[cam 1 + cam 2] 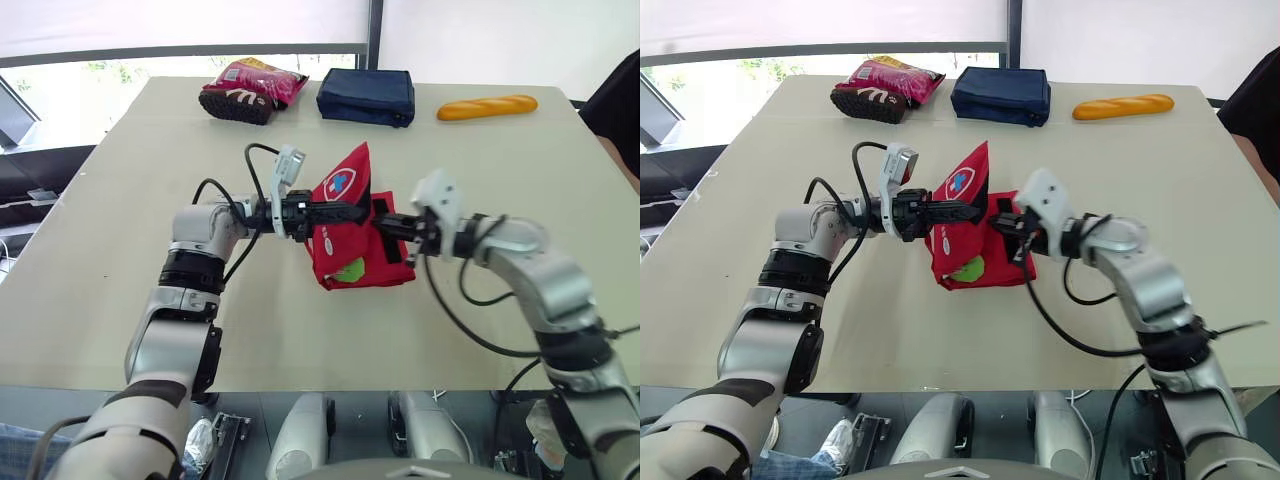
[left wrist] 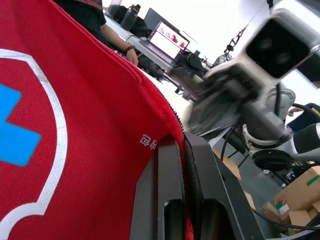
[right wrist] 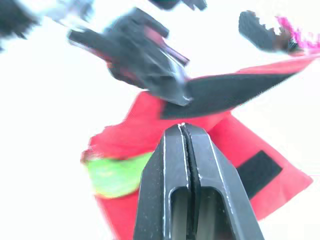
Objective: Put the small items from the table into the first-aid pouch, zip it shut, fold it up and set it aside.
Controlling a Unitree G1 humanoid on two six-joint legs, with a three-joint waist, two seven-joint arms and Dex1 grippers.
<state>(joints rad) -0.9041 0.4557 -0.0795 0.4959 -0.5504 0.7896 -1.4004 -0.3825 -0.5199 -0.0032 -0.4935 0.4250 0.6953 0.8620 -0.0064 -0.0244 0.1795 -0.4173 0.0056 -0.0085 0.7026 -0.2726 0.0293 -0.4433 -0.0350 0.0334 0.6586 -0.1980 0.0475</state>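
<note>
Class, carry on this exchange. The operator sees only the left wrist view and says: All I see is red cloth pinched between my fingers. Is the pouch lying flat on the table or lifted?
Observer: Partly lifted. Your left gripper holds the upper flap of the pouch raised, while its lower end seems to rest on the table.
Operator: Where is my other arm?
Observer: The right gripper is shut, at the pouch's right edge.
Operator: Is anything inside yet?
Observer: A green item shows in the pouch's lower part.
</note>
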